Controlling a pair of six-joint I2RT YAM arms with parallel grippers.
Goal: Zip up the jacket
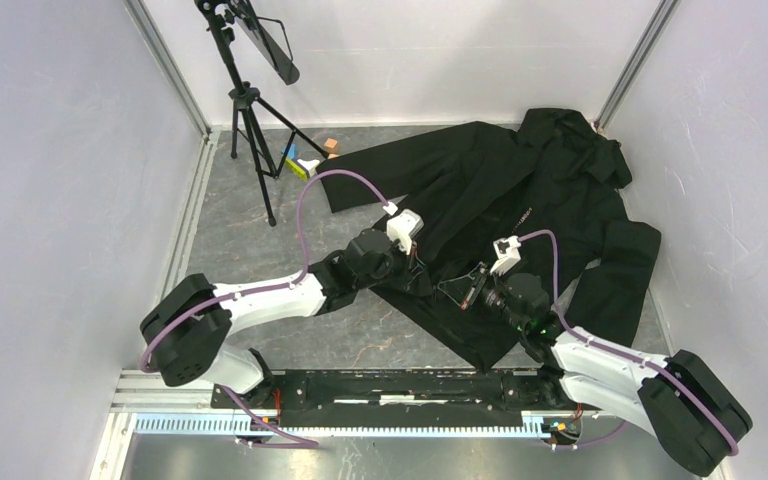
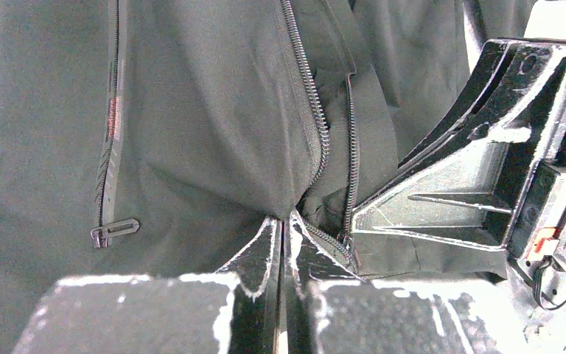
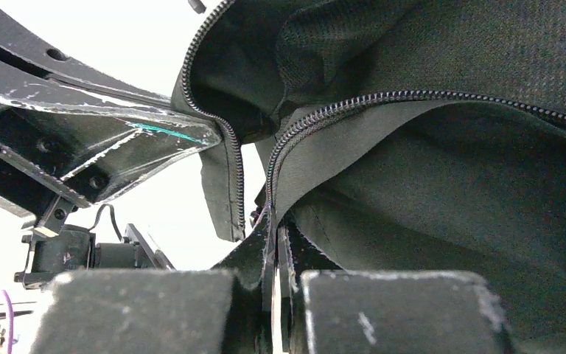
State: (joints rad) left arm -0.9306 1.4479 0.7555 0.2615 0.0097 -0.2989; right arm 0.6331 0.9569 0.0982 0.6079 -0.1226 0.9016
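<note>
Only writing I can find is small white chest lettering [image 1: 526, 213] on the black jacket [image 1: 550, 180], too small to read from the top view. Left wrist adds a reddish mark on the pocket zipper tape [image 2: 113, 118], also unreadable. Jacket lies spread on the grey marbled table [image 1: 250, 250], hood toward the far right corner, hem toward the arms. White walls [image 1: 50, 150] around, aluminium posts [image 1: 165, 65] in the far corners. A black tripod [image 1: 248, 120] and small coloured blocks [image 1: 305, 160] sit back left, apart from the jacket. Left gripper [image 2: 284, 221] is clenched on fabric at one front edge near the hem, zipper teeth just beside its tips. Right gripper [image 3: 274, 221] is clenched on the other edge's zipper tape. Top view only shows both grippers close together over the hem. The wrist views show the front zipper [image 2: 317, 110] rows apart, and left wrist alone shows the pocket pull [image 2: 114, 230] lying flat.
</note>
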